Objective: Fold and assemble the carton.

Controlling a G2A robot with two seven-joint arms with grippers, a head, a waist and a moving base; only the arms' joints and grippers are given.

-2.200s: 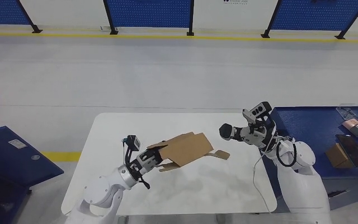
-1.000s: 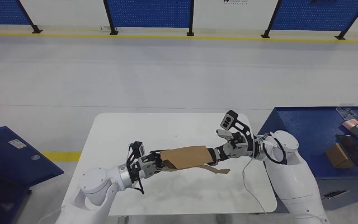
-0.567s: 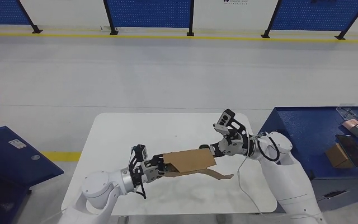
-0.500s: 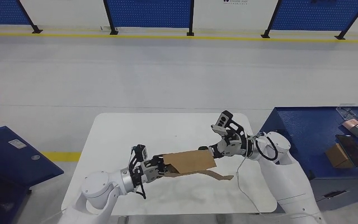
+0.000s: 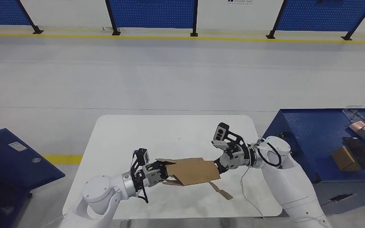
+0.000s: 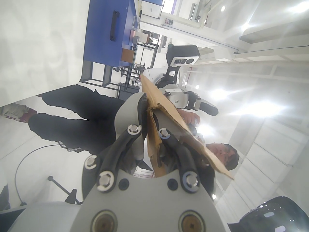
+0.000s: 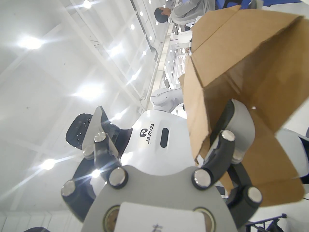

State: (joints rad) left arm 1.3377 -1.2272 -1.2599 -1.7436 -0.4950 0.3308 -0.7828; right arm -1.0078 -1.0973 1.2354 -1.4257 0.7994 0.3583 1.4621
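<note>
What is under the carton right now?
White table shows all around the carton, and a loose flap juts out. The patch directly beneath is hidden by the carton.

One carton, one table (two grippers)

carton: plain brown cardboard, no pattern | table: white | left gripper: grey, black fingers | right gripper: grey, black links | far panels: blue | floor line: yellow | right cabinet: blue

Top view looks down at table; wrist views, close, share the carton.
</note>
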